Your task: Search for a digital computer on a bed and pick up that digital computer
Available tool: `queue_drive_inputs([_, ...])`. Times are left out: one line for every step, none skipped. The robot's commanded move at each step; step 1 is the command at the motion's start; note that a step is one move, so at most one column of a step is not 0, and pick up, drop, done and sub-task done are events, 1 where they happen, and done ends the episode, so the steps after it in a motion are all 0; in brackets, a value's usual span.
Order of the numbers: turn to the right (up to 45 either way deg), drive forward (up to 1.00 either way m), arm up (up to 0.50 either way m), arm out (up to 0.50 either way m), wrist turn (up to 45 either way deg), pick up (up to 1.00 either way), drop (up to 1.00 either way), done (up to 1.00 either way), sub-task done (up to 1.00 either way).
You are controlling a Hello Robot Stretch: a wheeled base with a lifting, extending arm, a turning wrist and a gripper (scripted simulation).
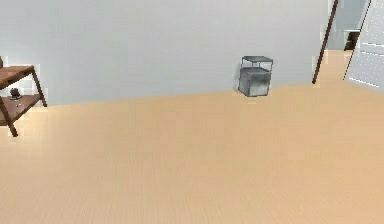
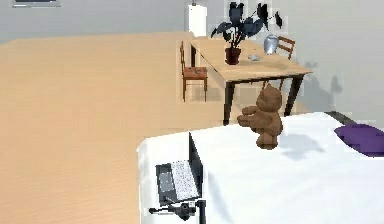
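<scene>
Where the white bed (image 2: pixel 300 180) reaches the arm side view's bottom edge, the open laptop (image 2: pixel 178 178) lies on it, just above the gripper (image 2: pixel 160 211) in the picture (its grip, and whether it holds anything, cannot be told).

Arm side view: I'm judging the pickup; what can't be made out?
All in the arm side view.
The tool: at the bottom edge, with the laptop on the bed just behind it; cannot tell whether it holds anything.
The purple pillow: cut off by the right edge.
The far chair: mostly hidden behind the table and vase.
</scene>
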Motion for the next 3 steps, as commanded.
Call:
queue_drive_inputs([0.0,0.00,0.00,0.00,0.0,1.00,0.00,0.00,0.00])
queue_drive_inputs([0.0,0.00,0.10,0.00,0.0,0.00,0.00,0.00,0.00])
queue_drive_inputs([0.0,0.00,0.00,0.00,0.0,0.00,0.00,1.00,0.00])
